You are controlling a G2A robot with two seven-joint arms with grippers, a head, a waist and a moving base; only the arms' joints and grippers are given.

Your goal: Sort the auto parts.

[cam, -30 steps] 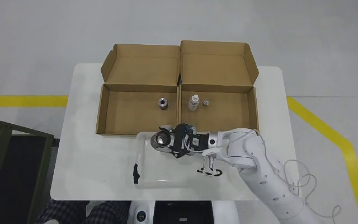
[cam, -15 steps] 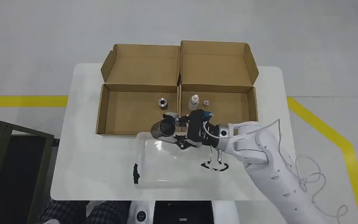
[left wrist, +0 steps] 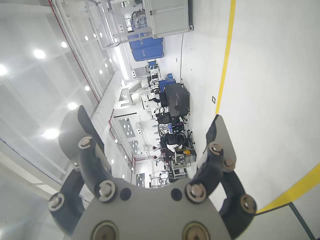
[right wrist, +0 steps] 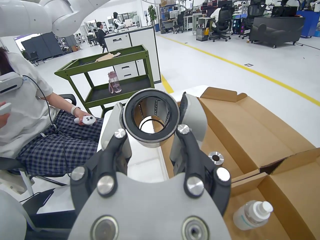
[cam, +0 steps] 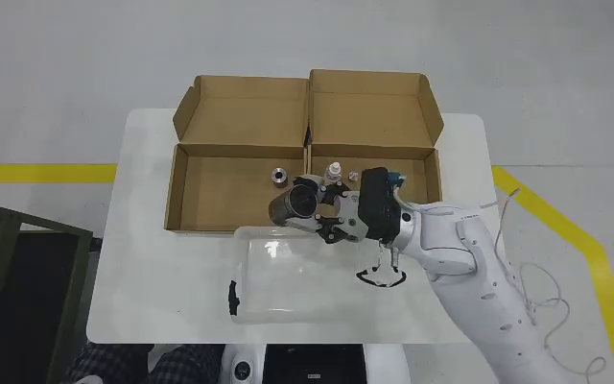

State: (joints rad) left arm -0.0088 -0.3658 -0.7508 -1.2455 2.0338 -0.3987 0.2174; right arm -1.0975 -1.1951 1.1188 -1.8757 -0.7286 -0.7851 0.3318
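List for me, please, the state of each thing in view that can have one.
Left box, lid open.
Right box, lid open.
Bottle, capped, in the right box.
Right hand, shut on the bearing.
Bearing, held above the left box.
Left hand, open, empty.

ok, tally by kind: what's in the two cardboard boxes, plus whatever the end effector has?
small metal bushing: 1, in the left box
white bottle: 1, in the right box
small metal piece: 1, in the right box beside the bottle
cylindrical bearing: 1, held in the right end effector
total: 4
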